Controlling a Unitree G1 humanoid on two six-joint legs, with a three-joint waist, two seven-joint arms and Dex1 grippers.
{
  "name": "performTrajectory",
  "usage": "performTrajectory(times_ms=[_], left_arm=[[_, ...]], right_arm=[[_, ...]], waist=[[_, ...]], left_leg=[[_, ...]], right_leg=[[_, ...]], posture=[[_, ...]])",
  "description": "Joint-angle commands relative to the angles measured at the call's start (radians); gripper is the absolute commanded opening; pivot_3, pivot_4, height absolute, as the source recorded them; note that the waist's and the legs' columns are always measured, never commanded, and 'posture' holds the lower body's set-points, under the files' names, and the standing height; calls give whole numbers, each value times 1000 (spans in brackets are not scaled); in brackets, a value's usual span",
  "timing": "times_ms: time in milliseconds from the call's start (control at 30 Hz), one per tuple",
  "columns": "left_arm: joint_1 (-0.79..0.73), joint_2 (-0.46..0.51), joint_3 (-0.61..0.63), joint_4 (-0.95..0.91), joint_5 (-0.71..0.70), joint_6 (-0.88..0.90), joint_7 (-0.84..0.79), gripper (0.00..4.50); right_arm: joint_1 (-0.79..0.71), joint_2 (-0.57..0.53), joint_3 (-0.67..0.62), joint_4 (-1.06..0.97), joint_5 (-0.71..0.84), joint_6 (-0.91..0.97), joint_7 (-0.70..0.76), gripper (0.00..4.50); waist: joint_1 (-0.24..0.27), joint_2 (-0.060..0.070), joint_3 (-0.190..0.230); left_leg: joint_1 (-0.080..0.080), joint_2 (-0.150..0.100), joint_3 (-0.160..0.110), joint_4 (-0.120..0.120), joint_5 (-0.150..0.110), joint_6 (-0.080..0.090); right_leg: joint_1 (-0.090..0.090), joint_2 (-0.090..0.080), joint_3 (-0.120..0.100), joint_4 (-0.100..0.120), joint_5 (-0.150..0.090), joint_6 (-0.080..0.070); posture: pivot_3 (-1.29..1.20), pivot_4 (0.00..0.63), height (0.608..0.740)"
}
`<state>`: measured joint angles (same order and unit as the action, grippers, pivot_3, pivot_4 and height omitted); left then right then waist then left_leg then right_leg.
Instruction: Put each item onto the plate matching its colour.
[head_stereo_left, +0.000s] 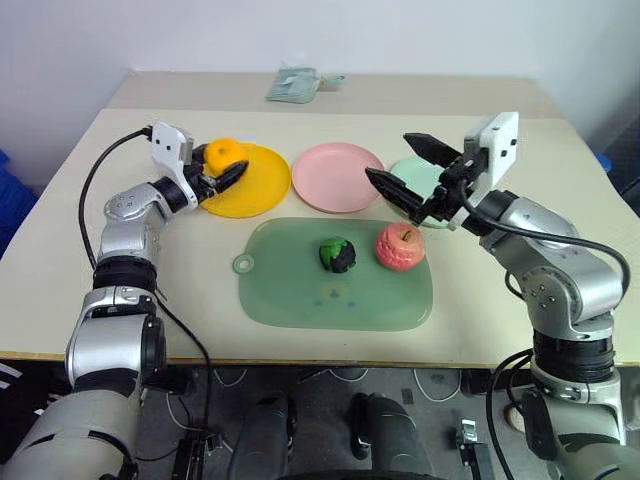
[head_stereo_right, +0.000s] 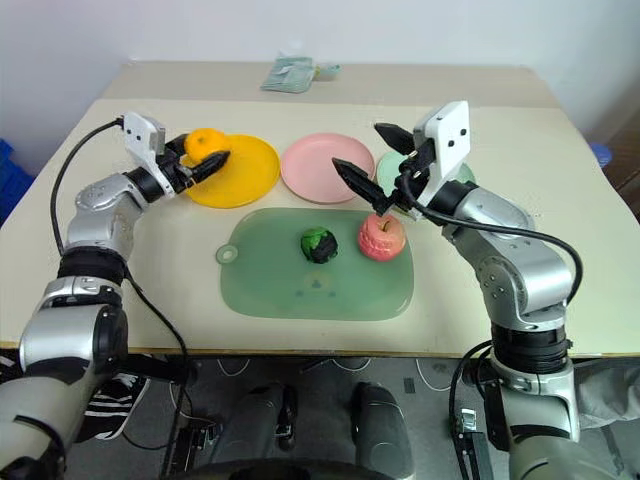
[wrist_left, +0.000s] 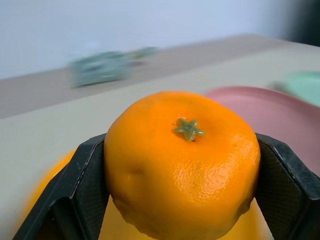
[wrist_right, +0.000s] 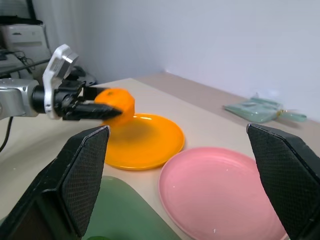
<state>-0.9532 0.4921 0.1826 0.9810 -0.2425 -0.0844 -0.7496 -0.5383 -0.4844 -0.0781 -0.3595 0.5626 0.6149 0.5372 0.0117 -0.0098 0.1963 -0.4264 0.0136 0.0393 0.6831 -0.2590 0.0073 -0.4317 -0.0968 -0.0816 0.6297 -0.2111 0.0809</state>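
A robot test room, lab-like rather than domestic.

A plain beige flat-topped counter (head_stereo_left: 500, 320) stood against a bare white wall (head_stereo_left: 300, 30), with toy fruit, coloured plastic plates and a pale green mat laid out in a staged way. Loose black cables (head_stereo_left: 230, 378) trailed on the floor beneath, and pale boxy equipment (wrist_right: 20, 40) sat on a side surface by the wall.
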Motion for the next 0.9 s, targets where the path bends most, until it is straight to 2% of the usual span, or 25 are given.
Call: performTrajectory(times_ms=[33, 167, 233, 400, 533, 600, 667, 733, 900], left_arm=[[-46, -10, 39, 79, 10, -91, 87, 3667], [-75, -26, 68, 174, 11, -117, 175, 3667], [-82, -32, 64, 192, 15, -126, 155, 4387], [-95, -28, 95, 196, -14, -179, 88, 4462], [-93, -2, 112, 170, -41, -156, -54, 4462], [-80, 12, 116, 139, -78, -103, -196, 4462], [-46, 28, 107, 63, -130, -5, -394, 4462], [23, 47, 76, -88, -188, 126, -570, 4462], [227, 143, 16, -477, -272, 405, -707, 4462]], right_arm=[[-26, 5, 3, -23, -4, -29, 11, 4500], [-18, -9, 12, -26, -5, -30, 31, 4500], [-16, -14, 13, -29, -5, -28, 39, 4500], [-5, -31, 17, -41, -13, -14, 53, 4500], [3, -45, 19, -32, -23, 11, 42, 4500], [9, -62, 30, -30, -36, 8, 60, 4500], [22, -89, 52, -35, -58, 10, 84, 4500], [25, -113, 71, -33, -58, 49, 95, 4500], [9, -118, 105, -18, -92, 62, 84, 4500]], waist=[[0, 0, 0], [0, 0, 0], [1, 0, 0], [0, 0, 0], [-1, 0, 0], [-1, 0, 0], [-2, 0, 0], [-6, 0, 0], [-20, 0, 0]], left_leg=[[0, 0, 0, 0, 0, 0], [0, 0, 1, 0, 0, 0], [0, 0, 1, 0, 0, 0], [0, 0, 1, 0, 0, 0], [0, 0, 1, 0, 0, 0], [0, 0, 2, 0, 0, 0], [0, 0, 2, 0, 0, 0], [0, 1, 2, 0, 0, 0], [0, 3, 2, 0, 0, 0]], right_leg=[[0, 0, 0, 0, 0, 0], [0, 0, 0, 0, 0, 0], [0, 0, 0, 0, 0, 0], [0, 0, 0, 0, 0, 0], [0, 0, 0, 0, 0, 0], [0, 0, 0, 0, 0, 0], [0, 0, 0, 0, 0, 0], [0, 0, 0, -1, 0, 0], [0, 0, 0, 0, 0, -1]], posture=[[0, 150, 740], [0, 150, 740], [0, 150, 740], [0, 150, 740], [0, 150, 740], [0, 150, 740], [0, 150, 740], [0, 150, 740], [0, 150, 740]])
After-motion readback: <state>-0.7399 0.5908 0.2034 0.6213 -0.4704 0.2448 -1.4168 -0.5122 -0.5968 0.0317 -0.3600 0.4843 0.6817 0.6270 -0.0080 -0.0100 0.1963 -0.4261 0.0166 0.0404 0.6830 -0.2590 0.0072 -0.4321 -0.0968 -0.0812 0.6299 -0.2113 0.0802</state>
